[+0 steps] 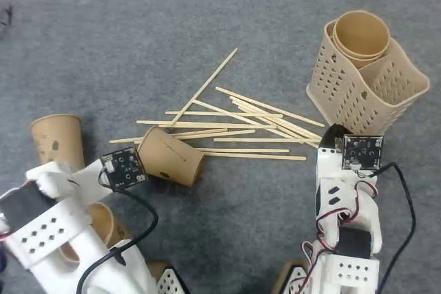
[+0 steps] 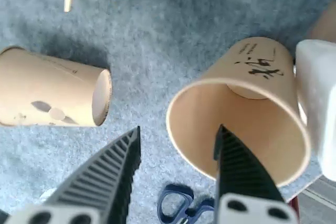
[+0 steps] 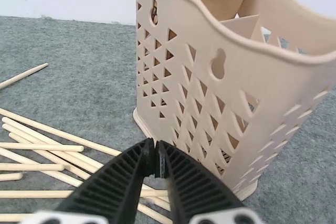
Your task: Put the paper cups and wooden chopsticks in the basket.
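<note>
left gripper (image 2: 177, 136): jaws apart, straddling rim of lying paper cup (image 2: 255, 64) | right gripper (image 3: 156, 158): jaws together, empty, beside basket (image 3: 210, 95)

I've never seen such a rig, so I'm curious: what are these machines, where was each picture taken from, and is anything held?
These are two small robot arms at a grey table. The high view looks down from a fixed camera; the other two come from cameras on each arm's wrist. Wooden chopsticks lie scattered mid-table beside a tipped-over cup. The basket holds stacked cups in one compartment. The left end effector is open, one finger inside the mouth of another paper cup, not gripping it. The right end effector is shut and empty, beside the basket.
</note>
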